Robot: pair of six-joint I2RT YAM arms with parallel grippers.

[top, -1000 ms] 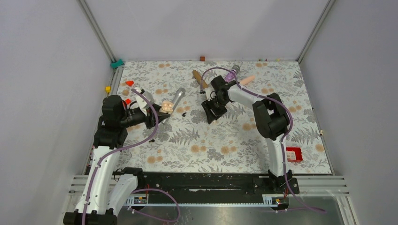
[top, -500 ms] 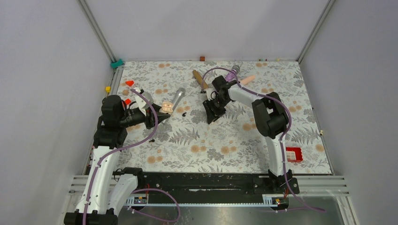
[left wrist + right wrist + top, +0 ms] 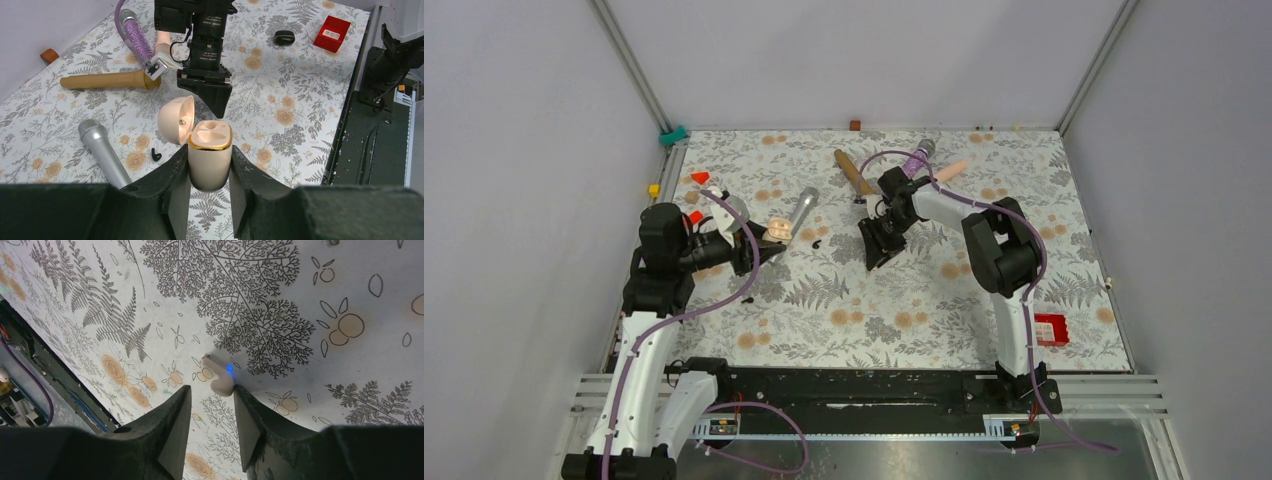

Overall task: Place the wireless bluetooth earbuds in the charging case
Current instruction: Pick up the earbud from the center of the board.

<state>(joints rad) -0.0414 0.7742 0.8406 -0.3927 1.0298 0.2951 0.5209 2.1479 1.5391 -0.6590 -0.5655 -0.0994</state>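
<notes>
The floral table (image 3: 904, 300) carries a silver microphone (image 3: 102, 150). The left gripper (image 3: 208, 150) is clamped on the cream charging case (image 3: 210, 162), which stands upright with its lid open. The right gripper (image 3: 211, 388) hangs low, fingers apart, with a cream earbud (image 3: 221, 381), lit blue, lying between their tips. A tiny black earbud (image 3: 156, 156) lies beside the microphone.
</notes>
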